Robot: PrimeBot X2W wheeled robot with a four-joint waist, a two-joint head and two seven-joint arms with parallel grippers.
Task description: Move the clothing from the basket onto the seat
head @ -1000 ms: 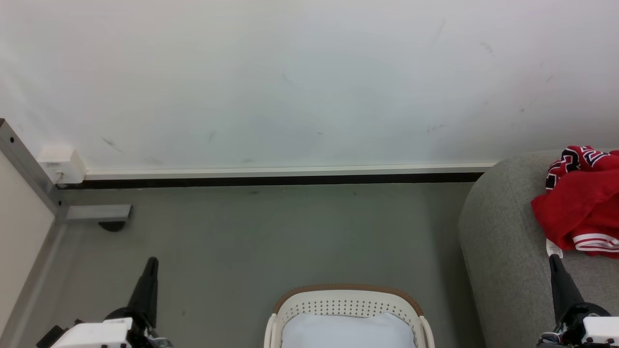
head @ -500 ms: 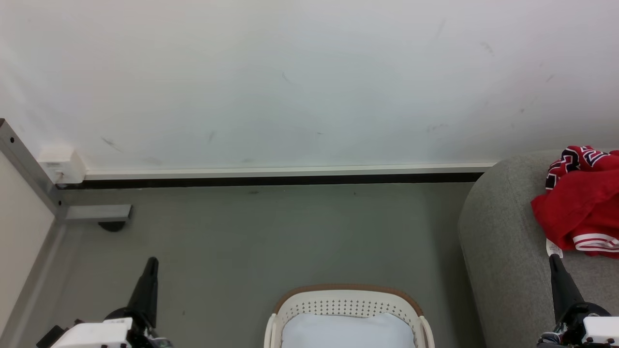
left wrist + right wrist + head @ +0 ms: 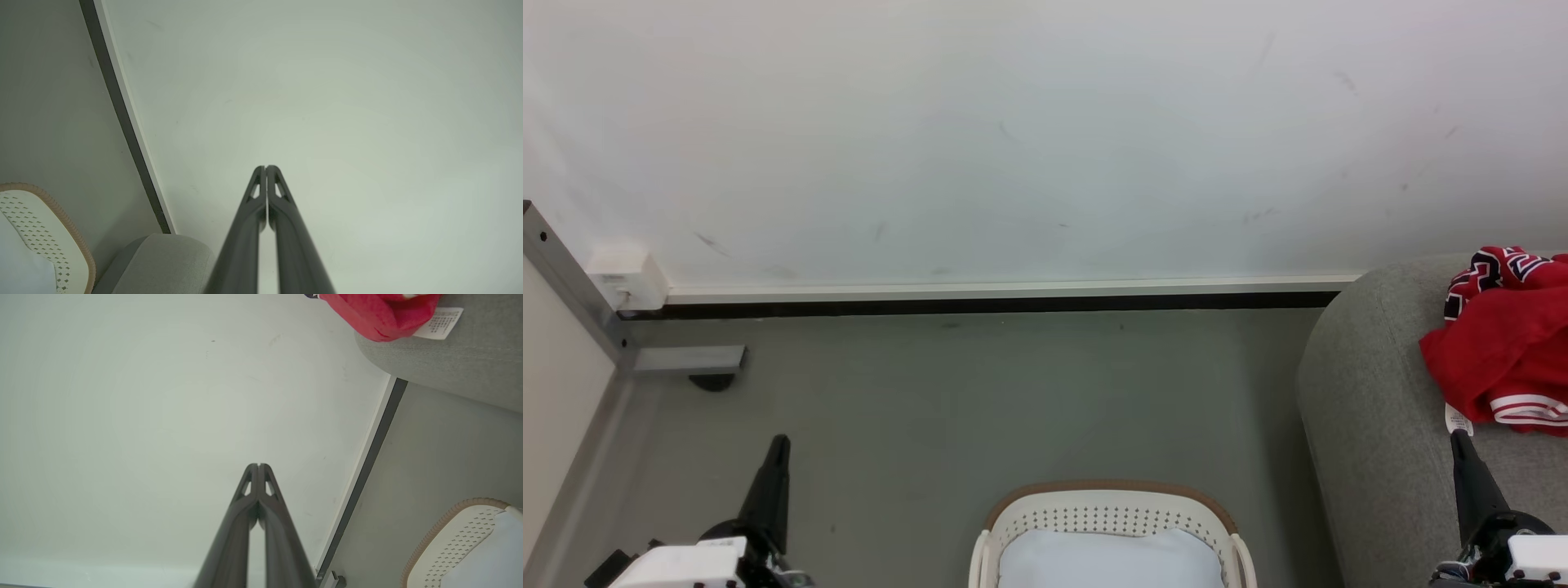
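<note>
Red jersey (image 3: 1503,343), crumpled in a heap, and it's on the sofa (image 3: 1372,425), right up on the rounded grey arm! Head view gives us the black-and-white lettering at the top of the heap and the striped trim along its lower edge. The right wrist view offers something else: the jersey's (image 3: 380,312) red fold hanging over the sofa's (image 3: 457,363) curve, and the white tag (image 3: 441,321) lying flat on the grey fabric, its print too small to read.

Right gripper (image 3: 1458,437) stands just below that tag (image 3: 1459,420) in the head view, holding nothing. From its own camera the right gripper (image 3: 258,465) has both fingers pressed together, pointing at bare wall, clear of the cloth.

Over to the basket (image 3: 1111,498), on the floor (image 3: 980,392) between the two arms, brown rim, perforated wall, a pale sheet (image 3: 1111,559) inside. No red in there!

Left gripper (image 3: 778,445) is well apart from it all, over the floor. Its wrist view shows the left gripper (image 3: 266,167) closed tip to tip and empty, with the basket (image 3: 69,228) and sofa arm (image 3: 163,261) at lower left.

Head view adds a dark baseboard (image 3: 996,302) and a grey metal bracket (image 3: 686,359) at far left.
</note>
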